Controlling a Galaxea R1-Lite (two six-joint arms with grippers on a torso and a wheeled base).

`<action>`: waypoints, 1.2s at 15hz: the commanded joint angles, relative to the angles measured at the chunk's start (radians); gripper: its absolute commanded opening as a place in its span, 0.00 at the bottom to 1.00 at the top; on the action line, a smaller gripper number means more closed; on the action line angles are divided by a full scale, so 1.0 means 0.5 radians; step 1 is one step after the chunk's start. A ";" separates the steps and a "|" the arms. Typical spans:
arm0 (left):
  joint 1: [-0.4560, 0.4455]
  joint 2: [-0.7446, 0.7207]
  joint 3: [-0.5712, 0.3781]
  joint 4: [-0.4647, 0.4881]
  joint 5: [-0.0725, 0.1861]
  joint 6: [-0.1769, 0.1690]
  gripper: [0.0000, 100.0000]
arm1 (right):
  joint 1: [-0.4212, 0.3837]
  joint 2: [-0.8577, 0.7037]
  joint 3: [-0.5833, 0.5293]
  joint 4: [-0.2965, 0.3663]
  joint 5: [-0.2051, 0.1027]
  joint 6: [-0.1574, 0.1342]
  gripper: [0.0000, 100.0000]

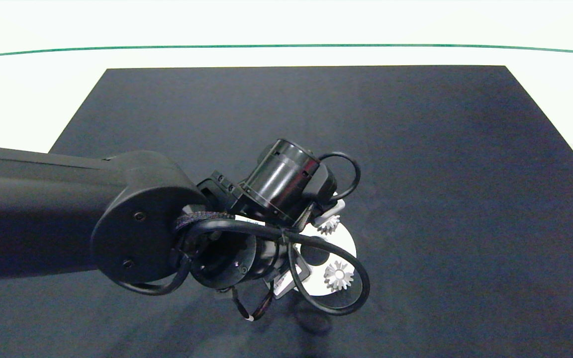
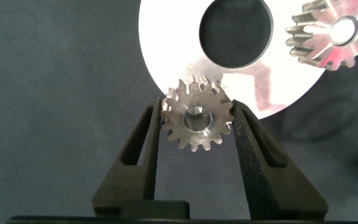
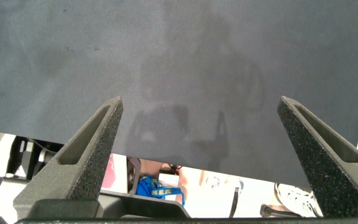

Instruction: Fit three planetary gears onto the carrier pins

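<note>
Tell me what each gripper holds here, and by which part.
The left gripper clamps a planetary gear by its toothed rim, jaws on opposite sides, at the white disc's edge. The right gripper is open, holding nothing.

No readable text anywhere here, honestly. The small tag on the arm's cable (image 1: 280, 284) has print, but it's way too tiny to make out.

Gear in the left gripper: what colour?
Silver metal gear, clearest in the left wrist view.
</note>
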 commanded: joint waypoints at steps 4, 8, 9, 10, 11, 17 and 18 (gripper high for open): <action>0.001 0.013 0.005 0.002 0.009 0.000 0.00 | 0.001 0.000 0.000 0.006 -0.002 -0.001 1.00; 0.004 0.019 0.017 0.002 0.009 -0.004 0.00 | 0.001 -0.003 0.000 0.006 -0.002 0.002 1.00; 0.004 0.022 0.017 -0.001 0.009 -0.004 0.00 | 0.001 -0.003 0.000 0.006 -0.002 0.002 1.00; 0.004 0.022 0.017 -0.001 0.009 -0.004 0.00 | 0.001 -0.003 0.000 0.006 -0.002 -0.001 1.00; 0.004 0.022 0.017 -0.001 0.009 -0.004 0.00 | 0.004 0.000 0.000 0.006 0.001 0.002 1.00; 0.001 0.022 0.023 0.002 0.006 -0.004 1.00 | 0.001 -0.003 0.000 0.006 -0.002 0.002 1.00; 0.001 0.022 0.023 0.002 0.006 -0.007 1.00 | 0.001 -0.003 0.000 0.006 0.001 0.002 1.00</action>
